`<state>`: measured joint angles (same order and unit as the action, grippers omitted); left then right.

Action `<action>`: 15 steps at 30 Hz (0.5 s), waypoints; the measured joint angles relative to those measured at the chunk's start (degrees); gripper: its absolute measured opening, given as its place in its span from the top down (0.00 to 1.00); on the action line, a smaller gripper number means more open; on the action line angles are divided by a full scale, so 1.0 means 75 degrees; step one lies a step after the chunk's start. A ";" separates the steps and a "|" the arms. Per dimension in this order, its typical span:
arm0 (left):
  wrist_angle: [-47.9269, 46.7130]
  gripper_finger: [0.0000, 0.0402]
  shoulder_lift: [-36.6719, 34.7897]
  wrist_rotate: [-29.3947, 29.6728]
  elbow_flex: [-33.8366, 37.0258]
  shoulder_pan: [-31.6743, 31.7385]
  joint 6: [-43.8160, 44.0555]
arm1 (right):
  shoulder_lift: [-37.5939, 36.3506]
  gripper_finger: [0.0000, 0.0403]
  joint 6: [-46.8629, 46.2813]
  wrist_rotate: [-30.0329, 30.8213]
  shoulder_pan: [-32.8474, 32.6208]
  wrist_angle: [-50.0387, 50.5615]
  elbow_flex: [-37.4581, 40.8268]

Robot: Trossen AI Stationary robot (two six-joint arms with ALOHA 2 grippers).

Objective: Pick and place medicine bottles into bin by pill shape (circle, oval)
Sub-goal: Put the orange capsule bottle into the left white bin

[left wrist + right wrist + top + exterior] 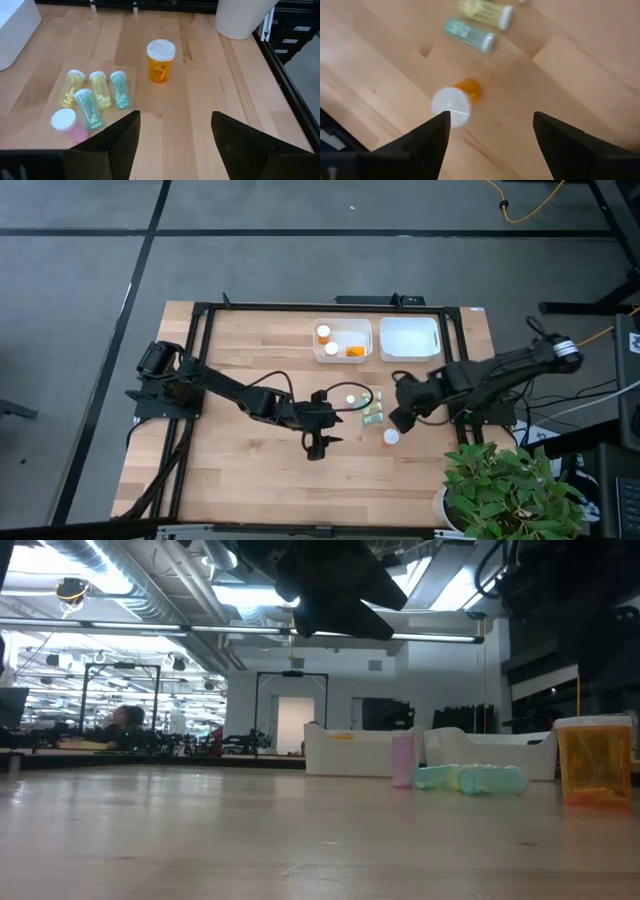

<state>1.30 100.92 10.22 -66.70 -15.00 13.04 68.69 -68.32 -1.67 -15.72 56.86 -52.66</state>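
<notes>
An orange bottle with a round white cap (pixel 390 437) stands upright on the table; it also shows in the left wrist view (pixel 161 60) and the right wrist view (pixel 455 102). Several pale green-teal and yellowish translucent bottles (pixel 100 92) lie on their sides in a cluster (pixel 372 415), with a pink white-capped one (pixel 65 122) beside them. My right gripper (pixel 492 130) is open above the table, just short of the orange bottle. My left gripper (pixel 175 145) is open, near the table's middle (pixel 318 442), facing the bottles.
Two white bins stand at the far edge: the left one (pixel 342 340) holds orange bottles, the right one (pixel 409 338) shows nothing inside. A potted plant (pixel 500 490) stands at the near right corner. Bare wood lies left of and in front of the left gripper.
</notes>
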 joint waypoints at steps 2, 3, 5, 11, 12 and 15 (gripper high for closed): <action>0.0000 0.41 0.0000 0.0000 0.0000 0.0000 0.0005 | 0.0223 0.29 -0.0198 0.0054 -0.0227 -0.0433 0.0000; 0.0000 0.41 0.0000 0.0000 0.0000 0.0000 0.0008 | 0.0325 0.29 -0.0271 0.0080 -0.0340 -0.0675 0.0000; 0.0000 0.41 0.0000 0.0000 0.0000 0.0000 0.0009 | 0.0514 0.29 -0.0294 0.0079 -0.0533 -0.1029 0.0000; 0.0000 0.41 0.0000 0.0000 0.0000 0.0000 0.0009 | 0.1044 0.29 -0.0736 0.0550 -0.0913 -0.1239 0.0000; 0.0000 0.41 0.0000 0.0000 0.0000 0.0000 0.0009 | 0.1127 0.29 -0.0791 0.0627 -0.0956 -0.1256 0.0000; 0.0000 0.41 0.0000 0.0000 0.0000 0.0000 -0.0008 | 0.1373 0.29 -0.0888 0.0745 -0.1053 -0.1313 0.0002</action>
<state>1.30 100.92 10.22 -66.70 -15.00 12.98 78.99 -74.98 3.92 -23.62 47.01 -52.65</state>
